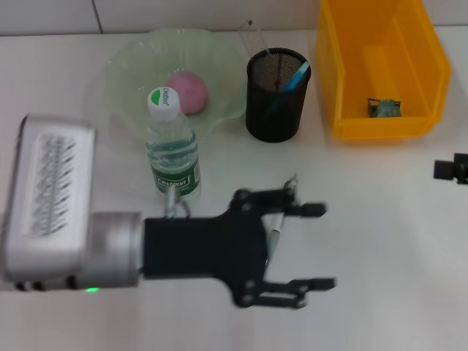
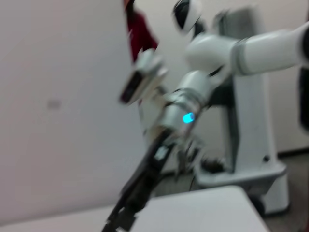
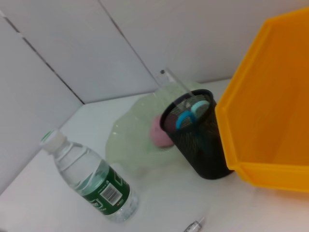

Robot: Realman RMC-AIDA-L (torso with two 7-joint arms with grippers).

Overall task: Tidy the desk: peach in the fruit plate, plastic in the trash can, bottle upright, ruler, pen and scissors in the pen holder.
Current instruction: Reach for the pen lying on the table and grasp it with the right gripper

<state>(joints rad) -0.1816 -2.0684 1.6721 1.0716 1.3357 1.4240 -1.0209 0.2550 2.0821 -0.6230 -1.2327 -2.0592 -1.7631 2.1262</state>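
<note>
While the left gripper [image 1: 311,245] hangs over the desk [image 1: 380,241] with its jaws spread wide and holding nothing, the pen [image 1: 279,219] lies on the white top between its fingers. At ten o'clock from the gripper the bottle [image 1: 171,146] stands upright, and the peach [image 1: 189,91] sits in the fruit plate [image 1: 128,69] behind it. The scissors [image 1: 292,79] and ruler [image 1: 257,40] stand in the pen holder [image 1: 276,95] at twelve o'clock. A crumpled scrap [image 1: 384,107] lies in the trash can [image 1: 380,66]. The right gripper [image 1: 452,170] shows only at the three o'clock edge; I cannot tell its jaws.
</note>
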